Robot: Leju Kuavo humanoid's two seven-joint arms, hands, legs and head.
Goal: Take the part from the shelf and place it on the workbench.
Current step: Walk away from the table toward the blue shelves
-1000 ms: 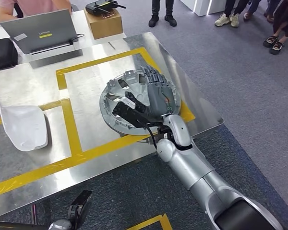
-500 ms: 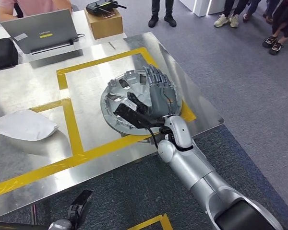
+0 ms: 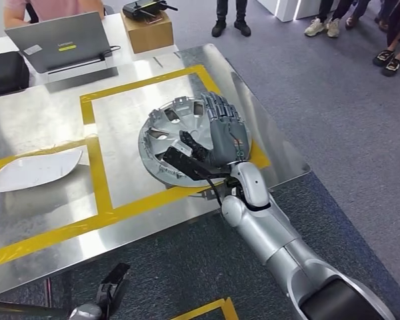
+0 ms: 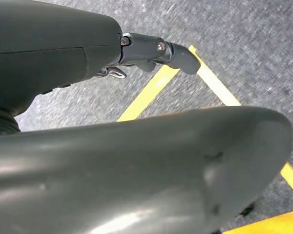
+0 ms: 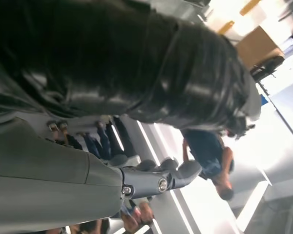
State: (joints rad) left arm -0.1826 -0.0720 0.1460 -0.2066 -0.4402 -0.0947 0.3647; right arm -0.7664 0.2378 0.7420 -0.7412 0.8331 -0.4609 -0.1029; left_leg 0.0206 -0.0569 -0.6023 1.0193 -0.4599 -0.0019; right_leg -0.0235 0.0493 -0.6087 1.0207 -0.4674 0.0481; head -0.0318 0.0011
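Observation:
A grey hubcap [image 3: 175, 130], hollow side up, lies on the steel workbench [image 3: 137, 100] inside a yellow-taped square near the right edge. My right hand [image 3: 221, 137] holds it at its right rim, with the thumb inside the dish and the fingers spread over the rim. The right wrist view has the black-wrapped thumb of that hand [image 5: 45, 180] close up. My left hand [image 3: 110, 293] hangs below the table's front edge with nothing in it, and the left wrist view shows it [image 4: 100, 161] over grey carpet with the fingers extended.
A white curved part [image 3: 35, 170] lies tilted at the bench's left edge. At the back stand a laptop [image 3: 57, 40], a cardboard box [image 3: 147, 30] and a black case [image 3: 4, 73]. People stand [image 3: 231, 27] on the carpet beyond. The bench's corner is just right of the hubcap.
The white part at the left has tipped up and slid toward the left edge. My right hand and the hubcap have barely shifted; the view has nudged slightly.

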